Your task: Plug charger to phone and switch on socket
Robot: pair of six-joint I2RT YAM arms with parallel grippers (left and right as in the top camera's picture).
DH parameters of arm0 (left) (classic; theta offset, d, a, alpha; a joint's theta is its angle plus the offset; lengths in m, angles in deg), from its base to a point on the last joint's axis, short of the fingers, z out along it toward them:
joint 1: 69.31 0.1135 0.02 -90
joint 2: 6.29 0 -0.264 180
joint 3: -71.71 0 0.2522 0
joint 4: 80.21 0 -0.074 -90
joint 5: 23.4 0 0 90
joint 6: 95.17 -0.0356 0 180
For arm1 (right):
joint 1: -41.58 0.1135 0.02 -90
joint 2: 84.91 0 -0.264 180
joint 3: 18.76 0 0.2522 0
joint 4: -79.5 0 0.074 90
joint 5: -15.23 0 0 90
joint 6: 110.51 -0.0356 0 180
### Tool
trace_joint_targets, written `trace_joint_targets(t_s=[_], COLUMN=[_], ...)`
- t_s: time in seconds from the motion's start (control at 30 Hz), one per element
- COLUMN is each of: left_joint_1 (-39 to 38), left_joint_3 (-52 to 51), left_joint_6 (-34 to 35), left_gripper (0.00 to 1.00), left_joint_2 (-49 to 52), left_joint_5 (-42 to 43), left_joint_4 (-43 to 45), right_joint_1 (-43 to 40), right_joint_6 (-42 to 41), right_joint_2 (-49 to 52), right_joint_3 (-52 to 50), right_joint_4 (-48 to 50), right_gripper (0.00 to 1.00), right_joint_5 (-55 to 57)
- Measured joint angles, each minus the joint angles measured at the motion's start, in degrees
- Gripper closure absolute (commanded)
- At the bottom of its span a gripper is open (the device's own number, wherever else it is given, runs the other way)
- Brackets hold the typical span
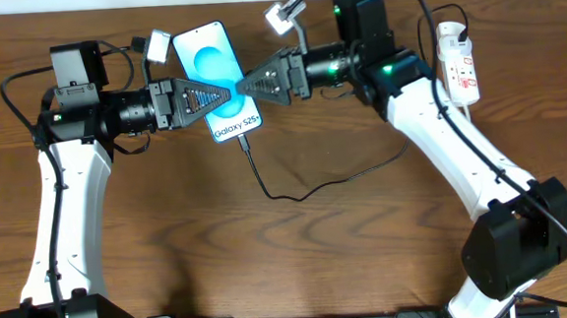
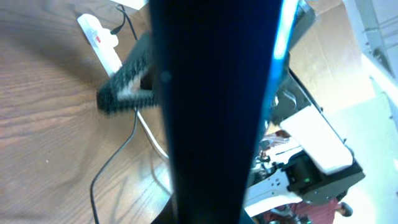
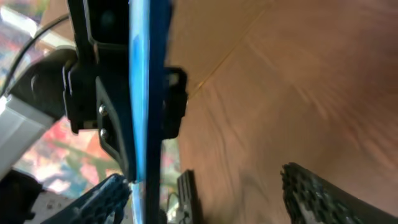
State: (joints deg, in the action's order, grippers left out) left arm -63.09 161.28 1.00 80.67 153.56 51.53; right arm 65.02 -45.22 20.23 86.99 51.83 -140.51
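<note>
While clamped in L gripper (image 1: 224,88) jaws, phone (image 1: 208,53): screen up
R gripper (image 1: 244,83): jaws apart, by phone edge
Charger (image 1: 295,193): tip at phone btm

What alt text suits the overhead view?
A slim blue-screened smartphone sits clamped in the left gripper over a brown wooden table, with the right gripper open at its other edge. A thin black cable trails from its lower end.

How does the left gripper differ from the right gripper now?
The left gripper is shut on the phone; the right gripper is open, empty. The left gripper reaches over one long edge of the phone, the right gripper over the opposite edge. Both have black fingers pointing at the phone's middle.
</note>
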Motion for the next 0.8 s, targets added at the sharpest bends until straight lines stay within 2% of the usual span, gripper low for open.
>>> trace_joint_targets(t_s=[0.13, 0.33, 0.5, 0.67, 0.8], left_joint_1=[0.0, 0.0, 0.0, 0.0, 0.0], left_joint_3=[0.0, 0.0, 0.0, 0.0, -0.02], left_joint_6=[-5.99, -17.2, -24.98, -26.97, -22.27], left_gripper=[0.93, 0.93, 0.93, 0.93, 0.93], left_joint_2=[0.0, 0.0, 0.0, 0.0, 0.0], left_joint_5=[0.0, 0.0, -0.02, -0.02, 0.0], left_joint_4=[-0.02, 0.02, 0.04, 0.33, 2.25], right_joint_1=[-3.13, -8.79, -12.44, -13.66, -13.81], right_joint_6=[2.67, 10.21, 12.13, 10.82, 7.54], right_joint_2=[-0.04, -0.81, -1.57, -1.68, -1.7], right_joint_3=[0.0, 0.0, 0.0, 0.0, 0.0], right_joint_4=[0.0, 0.87, 2.32, 2.69, 2.64], right_gripper=[0.02, 0.01, 0.01, 0.01, 0.01], right_joint_5=[-1.38, -11.1, -18.67, -20.39, -18.75])
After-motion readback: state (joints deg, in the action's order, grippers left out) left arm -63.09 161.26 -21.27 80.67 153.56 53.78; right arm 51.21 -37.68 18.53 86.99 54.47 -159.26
